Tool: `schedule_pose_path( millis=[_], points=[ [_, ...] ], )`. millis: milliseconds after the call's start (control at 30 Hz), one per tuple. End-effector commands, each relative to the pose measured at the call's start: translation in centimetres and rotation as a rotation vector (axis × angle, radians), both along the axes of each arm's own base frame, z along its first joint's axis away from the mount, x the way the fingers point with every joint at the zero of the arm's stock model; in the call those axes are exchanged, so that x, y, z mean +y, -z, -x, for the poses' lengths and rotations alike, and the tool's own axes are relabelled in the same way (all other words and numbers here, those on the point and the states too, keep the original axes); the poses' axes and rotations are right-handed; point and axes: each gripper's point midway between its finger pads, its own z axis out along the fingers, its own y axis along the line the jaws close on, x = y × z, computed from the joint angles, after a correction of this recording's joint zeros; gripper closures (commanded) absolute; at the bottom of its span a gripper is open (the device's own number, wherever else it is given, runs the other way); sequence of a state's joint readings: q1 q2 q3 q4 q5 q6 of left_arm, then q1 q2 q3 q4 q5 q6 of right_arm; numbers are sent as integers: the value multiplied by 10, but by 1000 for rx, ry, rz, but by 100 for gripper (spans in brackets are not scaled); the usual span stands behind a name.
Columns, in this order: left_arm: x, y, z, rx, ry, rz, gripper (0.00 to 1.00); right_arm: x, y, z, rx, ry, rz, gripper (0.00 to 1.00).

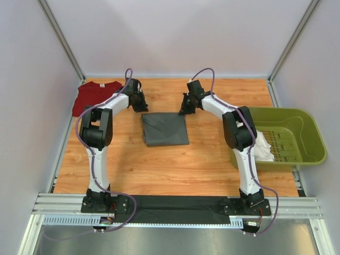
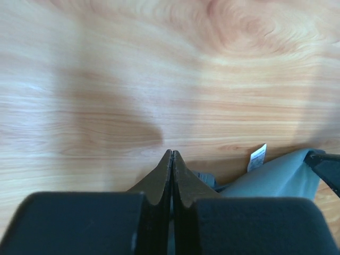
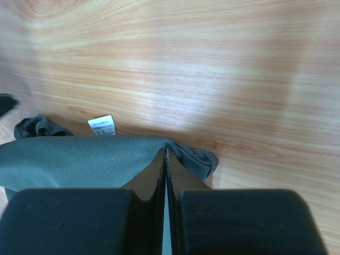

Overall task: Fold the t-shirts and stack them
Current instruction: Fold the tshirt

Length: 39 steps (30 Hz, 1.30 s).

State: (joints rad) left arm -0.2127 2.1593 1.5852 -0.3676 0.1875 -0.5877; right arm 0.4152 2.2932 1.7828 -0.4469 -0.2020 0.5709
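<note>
Centrally in the overhead view, the dark grey cotton t-shirt (image 1: 166, 130) lies folded into a flat rectangle on the light wooden table (image 1: 212, 164). Both arms reach to its far edge. The right gripper (image 3: 165, 154) has its fingers pressed together and pinches that edge, the cloth rising to the fingertips with a small bunch just to their right. The small white neck label (image 3: 102, 125) sticks out at the left of the right wrist view. The left gripper (image 2: 171, 158) is also pressed together, grey fabric touching its right side; I cannot tell whether cloth is caught. The dark red cotton t-shirt (image 1: 94, 96) lies folded at upper left. At right sits the olive-green plastic basket (image 1: 279, 110), holding a crumpled white cloth (image 1: 263, 146).
</note>
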Motion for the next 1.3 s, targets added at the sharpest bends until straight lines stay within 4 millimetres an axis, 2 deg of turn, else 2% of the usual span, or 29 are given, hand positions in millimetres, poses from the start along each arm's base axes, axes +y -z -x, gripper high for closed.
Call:
schedule_pose_path(
  millis=[0, 33, 67, 100, 133, 200, 233, 267, 333, 367, 400, 433, 467, 500, 567, 600, 633, 667, 700, 733, 767, 833, 867, 933, 967, 1000, 1067, 1200, 1267],
  points=[
    [14, -102, -22, -229, 33, -81, 94, -7, -64, -16, -147, 3, 14, 100],
    [18, -114, -22, -255, 37, -99, 80, -11, -68, -15, -154, 13, 31, 100],
    [21, -126, -18, -268, 33, -116, 70, -14, -72, -12, -152, 12, 41, 100],
    [28, -150, -13, -312, 8, -134, 53, -17, -81, -8, -170, 6, 46, 100],
    [33, -159, -8, -319, -3, -152, 47, -18, -97, -4, -191, 2, 40, 97],
    [37, -181, 8, -346, -11, -142, 40, -20, -106, 6, -200, -19, 32, 91],
    [37, -184, 16, -333, -16, -130, 40, -20, -113, 9, -211, -30, 26, 82],
    [34, -187, 24, -326, -8, -109, 40, -20, -128, 14, -232, -40, 15, 79],
    [31, -187, 45, -310, -6, -73, 45, -20, -133, 25, -227, -70, 6, 73],
    [24, -167, 60, -256, 0, -25, 49, -20, -141, 30, -233, -80, -6, 73],
    [22, -174, 69, -271, -3, 10, 62, -17, -137, 38, -214, -104, -24, 74],
    [14, -174, 72, -287, -6, 54, 70, -14, -136, 40, -216, -117, -44, 77],
    [8, -158, 90, -237, -16, 103, 76, -11, -138, 43, -218, -126, -64, 77],
    [3, -152, 95, -230, -20, 129, 86, -7, -134, 46, -210, -142, -85, 78],
    [-15, -144, 105, -236, -5, 174, 96, -2, -119, 46, -183, -132, -113, 79],
    [-18, -126, 117, -192, -22, 192, 100, 1, -113, 46, -169, -135, -127, 81],
    [-28, -124, 120, -201, -12, 215, 100, 5, -113, 42, -169, -130, -149, 83],
    [-31, -107, 129, -164, -13, 232, 100, 9, -100, 39, -141, -129, -148, 84],
    [-34, -101, 131, -151, -28, 258, 100, 9, -96, 36, -134, -126, -153, 85],
    [-35, -100, 128, -165, -37, 280, 100, 12, -92, 35, -129, -128, -152, 87],
    [-35, -86, 134, -140, -39, 277, 100, 14, -85, 30, -122, -129, -146, 87],
    [-35, -76, 135, -122, -49, 284, 100, 13, -76, 26, -112, -123, -130, 87],
    [-37, -64, 139, -91, -41, 287, 100, 14, -67, 23, -101, -122, -122, 87],
    [-39, -54, 142, -71, -45, 304, 100, 13, -58, 20, -95, -123, -107, 87],
    [-41, -49, 144, -60, -42, 314, 100, 12, -47, 19, -79, -119, -96, 88],
    [-39, -33, 150, -29, -49, 307, 100, 13, -43, 17, -75, -114, -90, 88],
    [-38, -16, 155, 8, -54, 298, 100, 11, -31, 14, -64, -105, -74, 89],
    [-29, 11, 172, 112, -65, 232, 100, -1, -16, 10, -50, -52, -14, 90],
    [-26, 15, 173, 116, -60, 207, 100, -8, -11, 9, -49, -27, 10, 90]
  ],
)
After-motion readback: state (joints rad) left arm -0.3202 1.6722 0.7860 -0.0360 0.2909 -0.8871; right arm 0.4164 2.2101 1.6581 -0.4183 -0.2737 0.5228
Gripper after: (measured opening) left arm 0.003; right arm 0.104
